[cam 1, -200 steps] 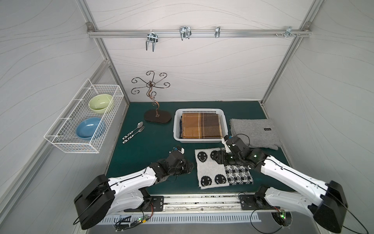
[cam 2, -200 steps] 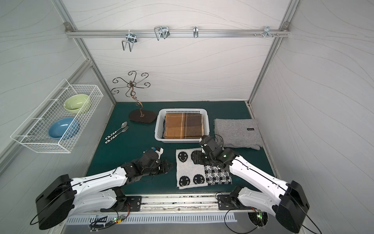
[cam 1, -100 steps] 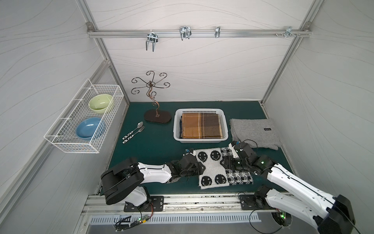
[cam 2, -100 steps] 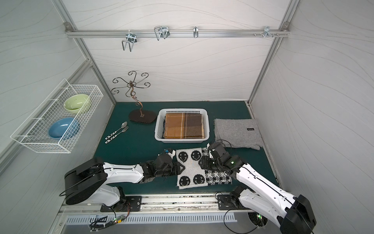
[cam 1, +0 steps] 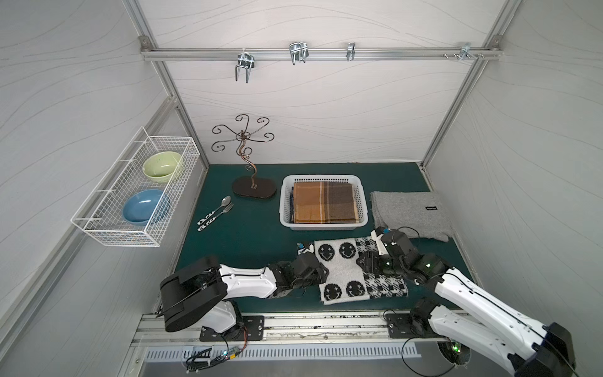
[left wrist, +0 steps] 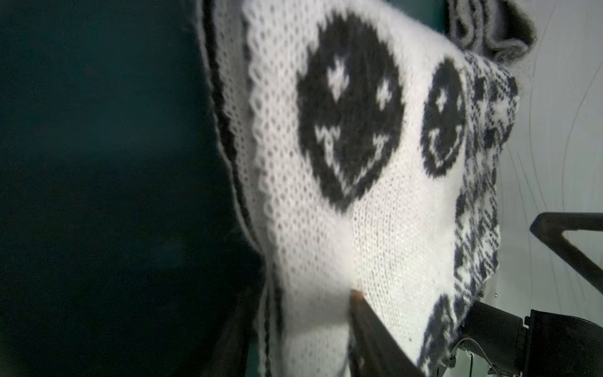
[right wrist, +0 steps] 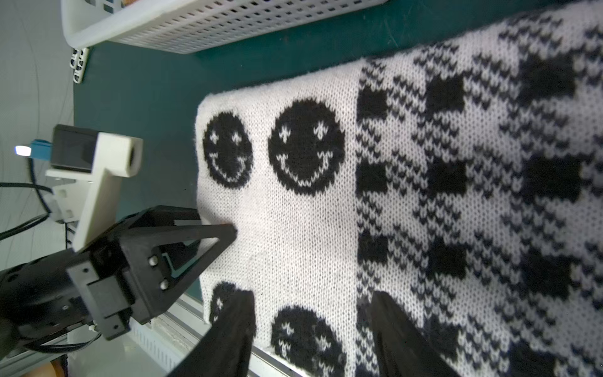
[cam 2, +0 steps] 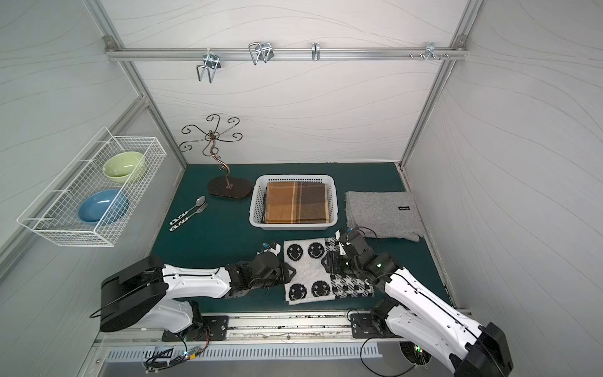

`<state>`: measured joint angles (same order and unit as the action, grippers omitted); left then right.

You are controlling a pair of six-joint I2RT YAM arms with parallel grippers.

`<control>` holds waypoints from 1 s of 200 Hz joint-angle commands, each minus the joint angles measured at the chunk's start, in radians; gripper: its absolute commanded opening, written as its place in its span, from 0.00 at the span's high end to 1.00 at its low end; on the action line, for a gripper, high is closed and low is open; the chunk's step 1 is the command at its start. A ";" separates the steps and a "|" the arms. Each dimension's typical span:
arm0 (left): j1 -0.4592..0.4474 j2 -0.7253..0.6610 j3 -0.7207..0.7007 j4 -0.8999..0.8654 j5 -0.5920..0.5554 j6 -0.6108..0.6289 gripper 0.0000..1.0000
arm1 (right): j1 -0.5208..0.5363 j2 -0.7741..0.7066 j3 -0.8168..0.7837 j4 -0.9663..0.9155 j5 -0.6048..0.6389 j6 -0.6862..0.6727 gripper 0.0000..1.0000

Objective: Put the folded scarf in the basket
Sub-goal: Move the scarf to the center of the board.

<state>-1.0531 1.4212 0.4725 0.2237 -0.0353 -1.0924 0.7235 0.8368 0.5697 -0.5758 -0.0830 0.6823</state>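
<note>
The folded scarf (cam 1: 339, 271) (cam 2: 308, 271), white knit with black smiley faces and checks, lies flat at the table's front. My left gripper (cam 1: 321, 271) (left wrist: 300, 303) is at its left edge, open around the folded scarf with one finger on top and one underneath. My right gripper (cam 1: 363, 261) (right wrist: 313, 303) stands open over the scarf's middle, both fingers (right wrist: 391, 326) on the knit. The white basket (cam 1: 323, 226) (right wrist: 228, 26) sits just behind the scarf and holds a folded brown plaid cloth (cam 1: 324, 202).
A grey folded cloth (cam 1: 408, 212) lies right of the basket. A metal jewellery stand (cam 1: 253, 189) and a spoon and fork (cam 1: 217, 210) are at the back left. A white wire rack (cam 1: 137, 192) with two bowls hangs on the left wall.
My left gripper slid right onto the scarf's left edge, still open. My right gripper moved only a little over the scarf's middle.
</note>
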 commanded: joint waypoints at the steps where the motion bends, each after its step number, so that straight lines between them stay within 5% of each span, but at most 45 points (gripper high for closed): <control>1: -0.002 0.038 -0.004 -0.004 -0.002 0.026 0.46 | -0.006 0.007 -0.011 0.015 -0.008 -0.015 0.40; 63: -0.039 0.188 0.043 0.126 0.068 -0.003 0.44 | -0.007 -0.028 -0.021 0.001 -0.015 -0.018 0.40; 79: -0.047 0.197 0.059 0.075 0.041 -0.015 0.54 | -0.008 -0.048 -0.023 -0.010 -0.011 -0.027 0.40; 103: -0.051 0.197 0.030 0.122 0.038 -0.029 0.86 | -0.014 -0.059 -0.027 -0.011 -0.009 -0.035 0.40; 148: 0.003 0.034 -0.048 -0.060 0.045 0.050 1.00 | -0.050 -0.028 -0.041 0.007 -0.050 -0.071 0.39; 200: 0.188 -0.202 -0.187 -0.301 0.096 0.126 0.96 | -0.156 0.008 -0.077 0.079 -0.129 -0.118 0.38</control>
<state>-0.9264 1.2949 0.3363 0.1898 0.0647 -1.0409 0.6067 0.8345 0.5045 -0.5377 -0.1581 0.6086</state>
